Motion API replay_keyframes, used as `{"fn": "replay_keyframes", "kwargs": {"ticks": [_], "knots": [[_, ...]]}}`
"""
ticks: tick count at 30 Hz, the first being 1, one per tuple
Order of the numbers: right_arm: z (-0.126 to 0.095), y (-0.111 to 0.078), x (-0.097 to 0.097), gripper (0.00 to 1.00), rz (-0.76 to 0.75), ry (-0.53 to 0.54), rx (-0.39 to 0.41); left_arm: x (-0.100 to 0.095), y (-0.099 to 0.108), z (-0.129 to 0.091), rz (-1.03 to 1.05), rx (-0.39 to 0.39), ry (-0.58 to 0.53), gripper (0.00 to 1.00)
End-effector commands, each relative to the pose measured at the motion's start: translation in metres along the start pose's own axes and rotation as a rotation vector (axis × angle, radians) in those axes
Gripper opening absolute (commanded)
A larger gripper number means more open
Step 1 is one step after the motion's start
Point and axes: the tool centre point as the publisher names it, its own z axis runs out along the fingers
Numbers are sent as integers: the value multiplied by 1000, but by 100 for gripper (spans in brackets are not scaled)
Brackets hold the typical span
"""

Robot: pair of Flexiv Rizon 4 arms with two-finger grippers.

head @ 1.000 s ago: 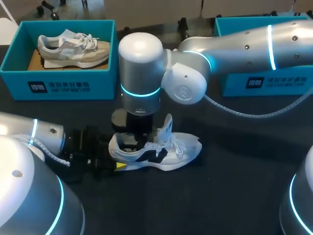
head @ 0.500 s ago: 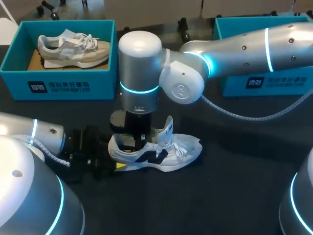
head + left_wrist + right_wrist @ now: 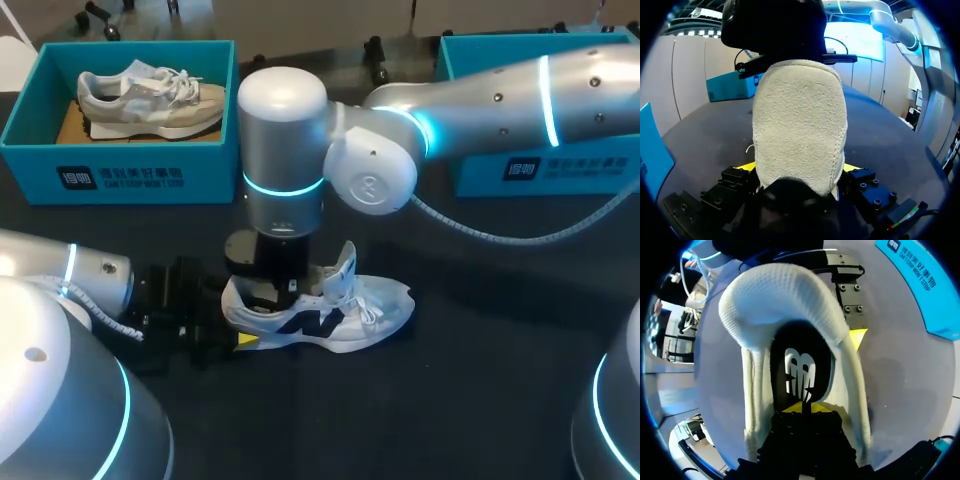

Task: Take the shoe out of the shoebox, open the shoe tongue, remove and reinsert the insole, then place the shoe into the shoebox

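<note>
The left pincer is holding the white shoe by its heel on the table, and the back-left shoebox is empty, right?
No, the shoebox is not empty: the head view shows a beige shoe lying in it. The left pincer does hold the white shoe by its heel on the table.

- The shoe (image 3: 330, 308) in the middle of the table (image 3: 480, 400) is white with black side markings; its heel is cream and fuzzy.
- Its insole (image 3: 801, 372) is black with a white logo.
- The table is black.
- The left box (image 3: 120, 175) and the right box (image 3: 560, 170), both at the far side, are teal with black print.
- The second shoe (image 3: 150, 95), in the left box, is beige and grey with white laces.
- The left arm (image 3: 60, 275) and the right arm (image 3: 480, 95) are silver with glowing cyan rings.
- The left gripper (image 3: 799, 167) is black with yellow tips.
</note>
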Motion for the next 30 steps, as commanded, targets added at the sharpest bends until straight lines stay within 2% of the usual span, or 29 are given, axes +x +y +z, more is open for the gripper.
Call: {"fn": "replay_keyframes", "kwargs": {"ticks": [1, 17, 30], "knots": [[4, -13, 16, 0, -1, -7, -5, -3, 2, 5, -2, -4, 0, 0], [-32, -22, 12, 0, -6, -63, 23, -3, 2, 5, -2, -4, 0, 0], [-50, -29, 16, 0, 2, -90, 57, -3, 2, 5, -2, -4, 0, 0]]}}
